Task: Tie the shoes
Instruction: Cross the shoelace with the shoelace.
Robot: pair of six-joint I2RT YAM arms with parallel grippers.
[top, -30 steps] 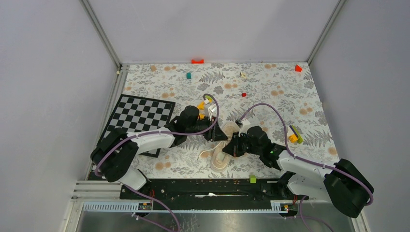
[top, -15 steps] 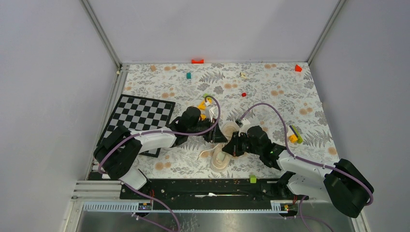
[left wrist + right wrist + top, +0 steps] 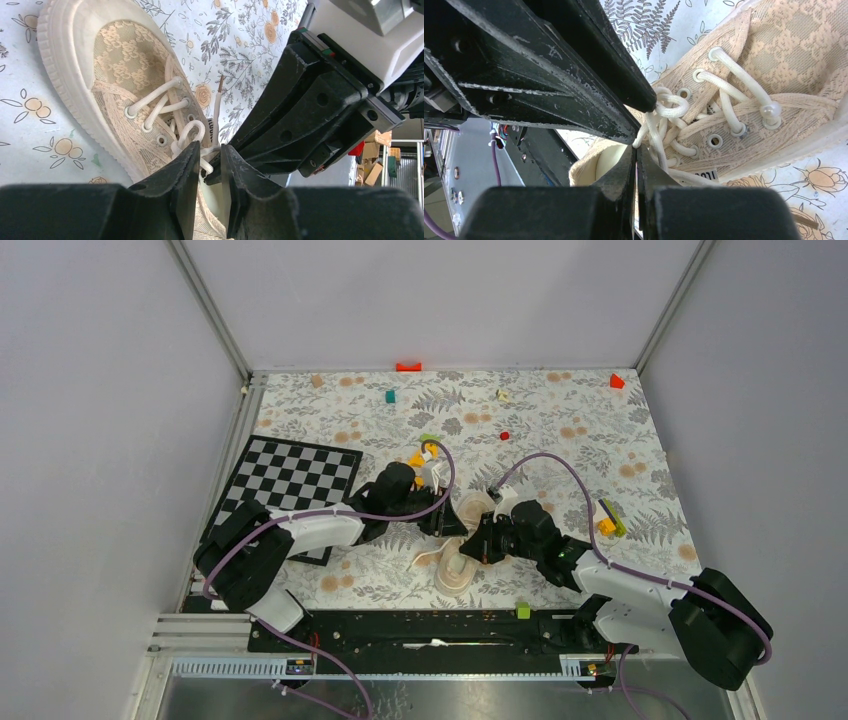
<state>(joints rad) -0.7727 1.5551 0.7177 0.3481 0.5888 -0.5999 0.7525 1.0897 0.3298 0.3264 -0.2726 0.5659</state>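
The sneaker (image 3: 457, 571) lies on the floral table (image 3: 560, 430) between both arms. Right gripper (image 3: 635, 156): fingers pressed together, tips against the laces (image 3: 725, 61). Left gripper (image 3: 209, 164): fingers narrowly apart, a lace loop in the gap (grip cannot be confirmed).

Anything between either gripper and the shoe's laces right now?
Nothing visible. Both are already at the laces over the tongue: the left gripper has a strand between its fingers, and the right gripper is shut with a strand at its tips. They crowd each other, nearly touching, above the shoe.
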